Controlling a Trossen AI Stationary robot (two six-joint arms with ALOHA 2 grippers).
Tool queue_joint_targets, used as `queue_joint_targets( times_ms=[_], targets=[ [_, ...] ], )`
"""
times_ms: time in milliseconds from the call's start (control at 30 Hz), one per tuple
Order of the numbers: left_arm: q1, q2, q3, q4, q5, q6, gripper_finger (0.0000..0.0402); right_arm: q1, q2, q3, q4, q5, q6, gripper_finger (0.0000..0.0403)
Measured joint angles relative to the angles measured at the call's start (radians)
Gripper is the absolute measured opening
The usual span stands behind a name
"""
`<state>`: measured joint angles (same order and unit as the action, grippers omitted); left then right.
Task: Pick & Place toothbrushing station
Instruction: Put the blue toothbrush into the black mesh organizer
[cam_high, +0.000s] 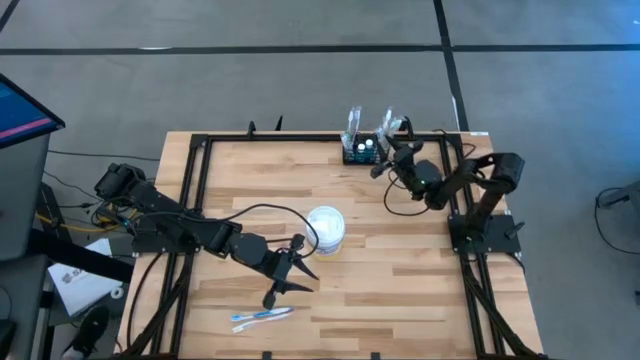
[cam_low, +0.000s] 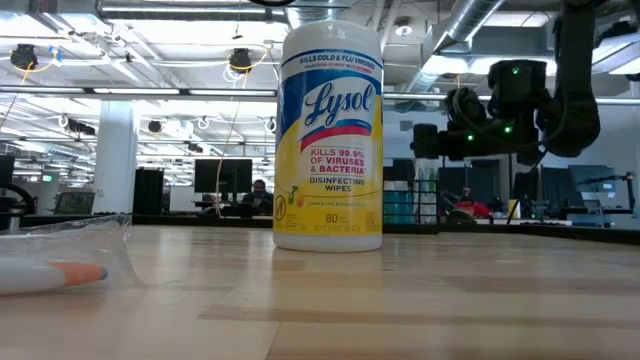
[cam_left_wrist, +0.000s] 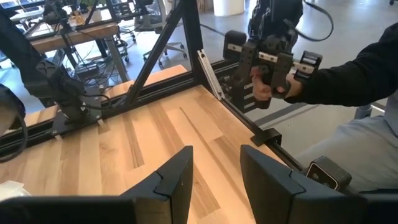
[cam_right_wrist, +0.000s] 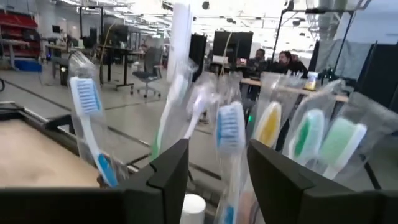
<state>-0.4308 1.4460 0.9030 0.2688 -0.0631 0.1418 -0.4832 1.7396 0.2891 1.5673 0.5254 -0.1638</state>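
Two arms in shot. Toothbrushing station (cam_high: 361, 152) sits at the counter's (cam_high: 400, 280) far edge, toward the right side, with wrapped toothbrushes (cam_right_wrist: 231, 134) standing up in it. Right hand (cam_high: 381, 166) is just beside the station on its right; fingers parted, nothing between them, brushes right in front of the tips in the right wrist view. Left hand (cam_high: 285, 272) is well apart from the station, near the middle front, just beside the white tub (cam_high: 326, 228); fingers spread, empty. Two loose toothbrushes lie near the front edge. Only the low view shows the tub's Lysol label. Only the left wrist view shows a person's sleeve (cam_left_wrist: 348, 74) beyond the counter.
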Motion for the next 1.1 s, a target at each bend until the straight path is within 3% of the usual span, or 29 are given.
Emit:
queue_joint_targets(
  times_ms=[167,633,1100],
  targets=[
    [0.0,0.0,0.0,0.0,0.0,-0.019,0.0127,0.031,-0.098,-0.028,-0.008,0.019,-0.03,0.0154],
    [-0.01,0.0,0.0,0.0,0.0,-0.03,0.0127,0.222,-0.428,-0.072,-0.283,0.056,-0.03,0.0146],
    [-0.102,0.0,0.0,-0.029,0.0,-0.267,0.0127,0.392,-0.571,-0.072,-0.419,0.056,-0.03,0.0122]
  ],
)
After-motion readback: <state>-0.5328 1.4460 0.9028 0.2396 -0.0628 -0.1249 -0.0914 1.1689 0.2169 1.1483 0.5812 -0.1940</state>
